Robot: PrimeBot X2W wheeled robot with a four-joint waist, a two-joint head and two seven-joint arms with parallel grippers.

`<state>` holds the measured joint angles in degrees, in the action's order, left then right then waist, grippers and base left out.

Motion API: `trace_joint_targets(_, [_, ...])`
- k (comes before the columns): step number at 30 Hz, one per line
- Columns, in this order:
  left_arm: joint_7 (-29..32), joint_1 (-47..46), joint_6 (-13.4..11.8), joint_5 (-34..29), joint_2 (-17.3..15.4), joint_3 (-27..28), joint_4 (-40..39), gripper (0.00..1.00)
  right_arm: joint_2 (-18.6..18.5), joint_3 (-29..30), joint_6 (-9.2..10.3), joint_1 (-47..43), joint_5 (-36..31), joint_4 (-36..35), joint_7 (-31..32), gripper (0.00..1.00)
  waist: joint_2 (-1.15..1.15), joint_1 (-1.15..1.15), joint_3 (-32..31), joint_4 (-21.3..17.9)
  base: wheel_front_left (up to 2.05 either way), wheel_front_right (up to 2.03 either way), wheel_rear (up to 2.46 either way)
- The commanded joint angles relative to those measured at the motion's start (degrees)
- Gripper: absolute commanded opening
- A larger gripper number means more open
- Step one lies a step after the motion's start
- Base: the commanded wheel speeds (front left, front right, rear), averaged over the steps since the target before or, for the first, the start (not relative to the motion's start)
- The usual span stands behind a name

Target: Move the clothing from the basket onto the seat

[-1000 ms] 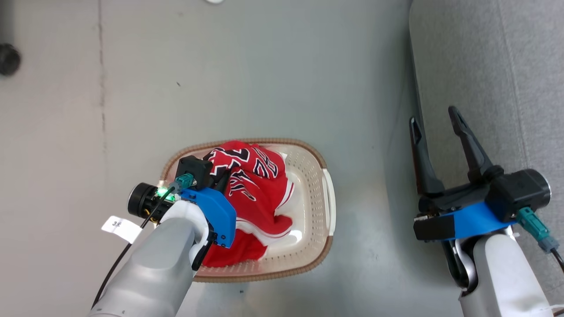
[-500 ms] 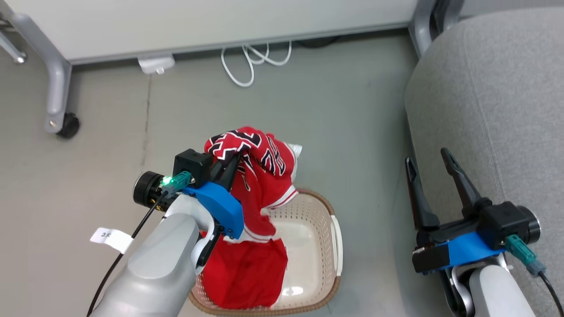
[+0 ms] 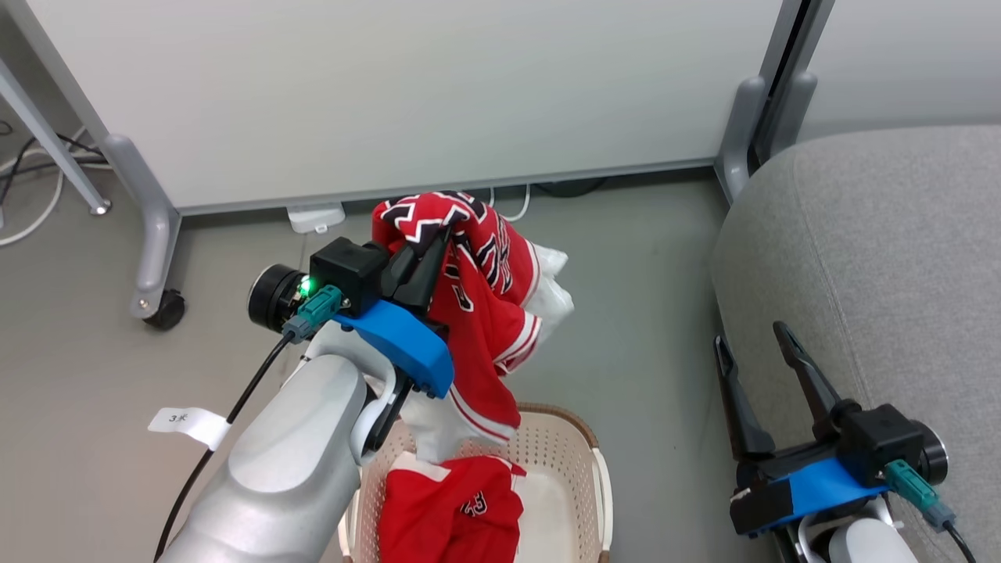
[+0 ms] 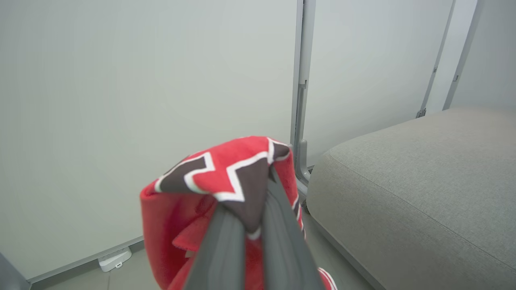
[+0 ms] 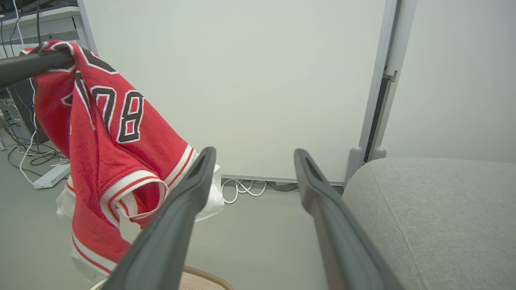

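The left gripper (image 3: 436, 236) has its jaws clamped shut on the diamond-pattern band of a red basketball garment (image 3: 493, 313). The garment hangs above the basket (image 3: 585, 442), and whether its lowest hem is clear of the rim cannot be told. The right gripper (image 3: 751, 335) is empty with jaws wide apart, just beside the seat (image 3: 884, 258).

Recommendation: raise until the trailing hem clears the rim, carry across the floor gap, and release well onto the cushion, away from its rounded edge.

Count: two garments, one held and a second garment (image 3: 450, 508) lying in the basket; one basket; one seat.
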<state>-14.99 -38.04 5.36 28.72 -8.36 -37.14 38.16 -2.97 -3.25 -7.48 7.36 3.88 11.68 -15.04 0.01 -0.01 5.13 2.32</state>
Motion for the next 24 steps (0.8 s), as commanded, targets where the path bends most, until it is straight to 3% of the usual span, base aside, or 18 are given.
trace_joint_targets(1, [-0.3, -0.2, -0.3, -0.3, 0.1, 0.4, -1.2, 0.0, 0.1, -0.1, -0.03, -1.4, 0.5, 0.2, -0.2, 1.0, -0.01, 0.01, -1.5, 0.2, 0.0, 0.0, 0.0])
trace_joint_targets(24, [2.7, 0.0, -2.2, -0.7, -1.7, -1.3, -10.1, 0.0, 0.1, -2.0, -0.03, -0.9, 1.9, -1.1, -0.2, 1.0, -0.01, 0.01, -3.4, 0.7, 0.0, 0.0, 0.0])
